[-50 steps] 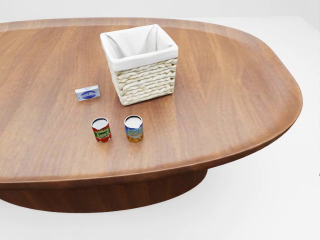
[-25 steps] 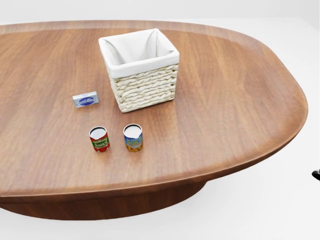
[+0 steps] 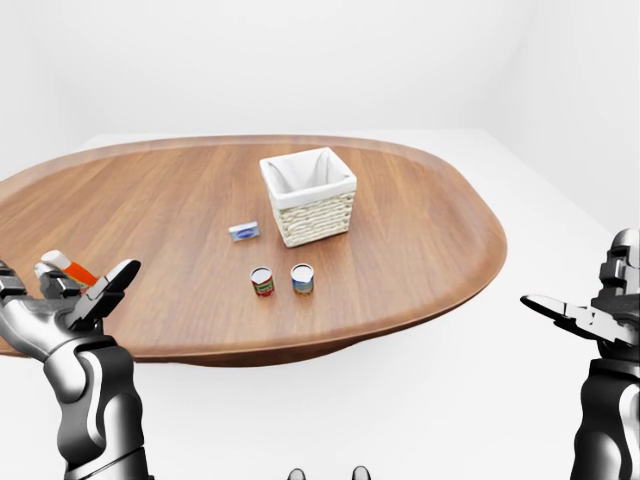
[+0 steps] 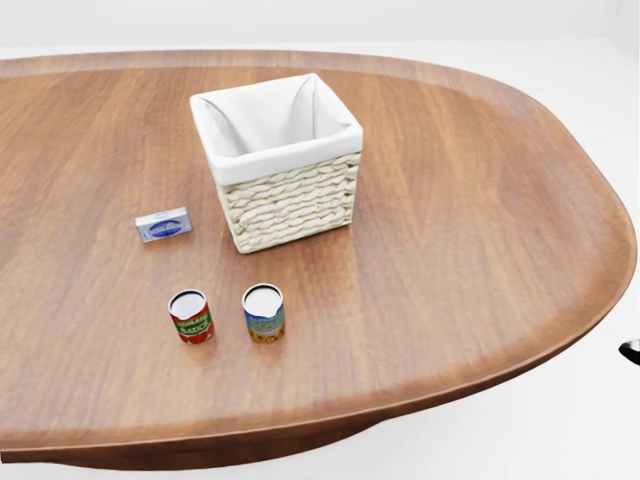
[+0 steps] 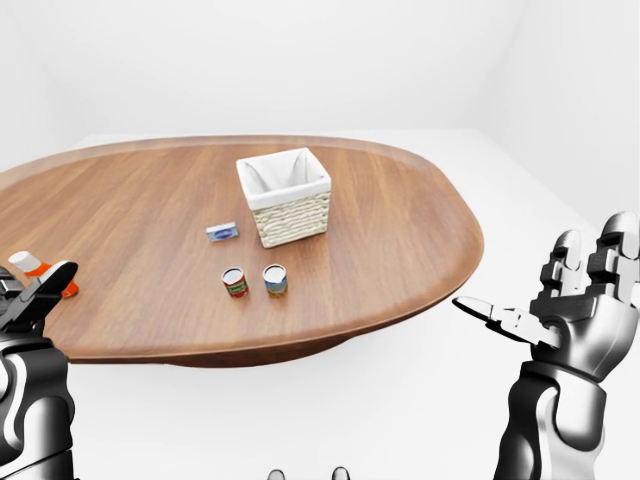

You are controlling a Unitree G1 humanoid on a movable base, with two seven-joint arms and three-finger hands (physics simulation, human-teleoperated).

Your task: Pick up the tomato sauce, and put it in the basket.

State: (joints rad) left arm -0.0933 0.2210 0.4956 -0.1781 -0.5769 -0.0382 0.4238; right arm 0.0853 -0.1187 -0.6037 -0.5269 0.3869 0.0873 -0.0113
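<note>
- The left hand (image 3: 55, 310) is raised at the lower left of the left-eye view, fingers spread wide and holding nothing.
- The right hand (image 5: 565, 315) is raised at the lower right of the right-eye view, off the desk's edge, palm up, fingers splayed and empty.
- The tomato sauce (image 4: 191, 316), a red-labelled can, stands upright on the desk (image 4: 470, 210), well apart from both hands and lying between them, nearer the left hand's side.
- Just to the right of it, on the side toward the right hand, stands a blue-labelled can (image 4: 264, 313); the two are close but not touching.
- The basket (image 4: 277, 160), woven with a white cloth liner, sits farther up the desk than the cans, far beyond either hand's reach as they stand.
- A small flat blue-and-white box (image 4: 163, 225) lies to the left of the basket, on the left hand's side and above the tomato sauce in the head view.
- Just behind the left hand's fingers, an orange-and-white bottle (image 3: 68, 266) sits at the desk's left edge; whether it touches the hand cannot be told.
</note>
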